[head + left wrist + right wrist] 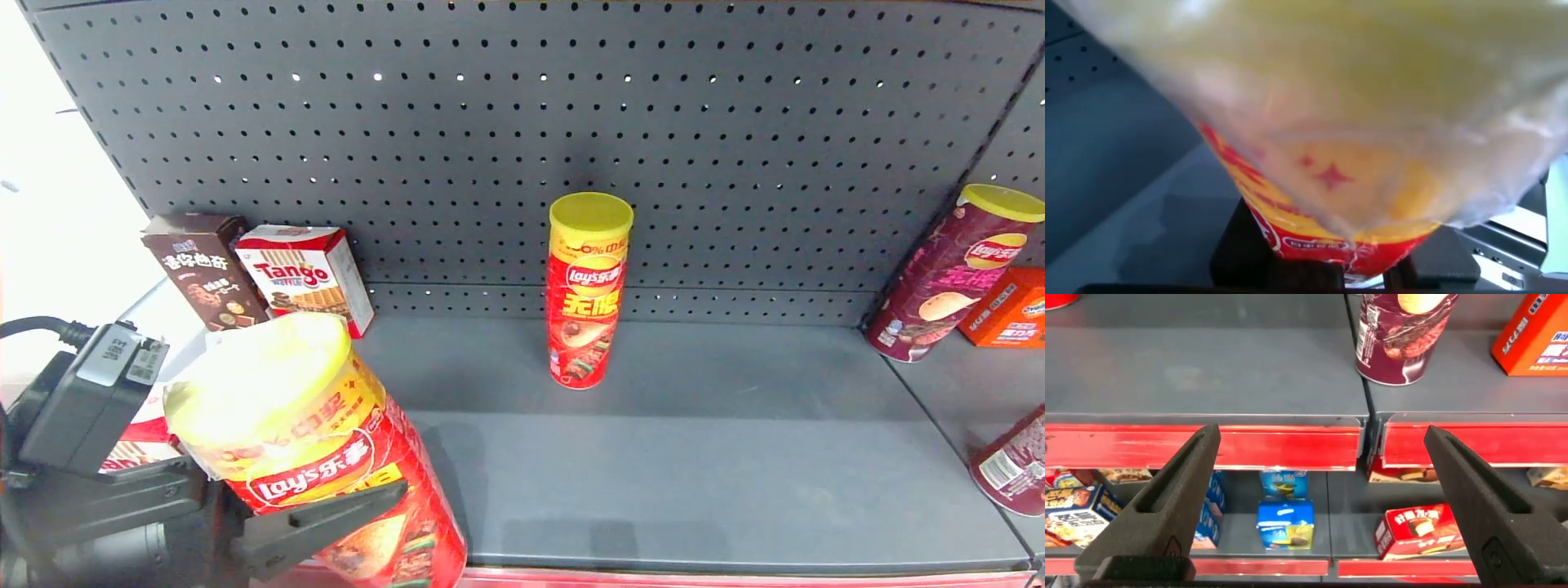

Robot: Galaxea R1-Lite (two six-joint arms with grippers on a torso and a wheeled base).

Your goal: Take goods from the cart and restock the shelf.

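- The left gripper (326, 498) is clamped on a red cardboard chip canister with a yellow plastic lid (302, 441). One black finger (326, 510) crosses the canister's front below the middle, and the other is hidden behind it.
- This held canister hangs at the front left corner of the dark grey metal shelf (694, 457), over its front edge. In the left wrist view its yellow lid end (1323, 163) sits very close to the camera.
- Its long axis is tilted: the lid points up and to the left, the base down and to the right.
- The right gripper (1323, 531) has its fingers wide apart with nothing between them. It is in front of the red price rail (1290, 445), with small blue boxes (1284, 523) and a red box (1417, 531) on the tier below.
- Farther back, mid-shelf, a second red canister with a yellow lid (589, 290) stands upright, near the perforated grey back panel (522, 122).
- At the back left a brown carton (200, 269) and a red-and-white wafer box (306, 273) stand side by side.
- On the neighbouring bay to the right, a purple canister (951, 273) stands just beside an orange box (1008, 306).
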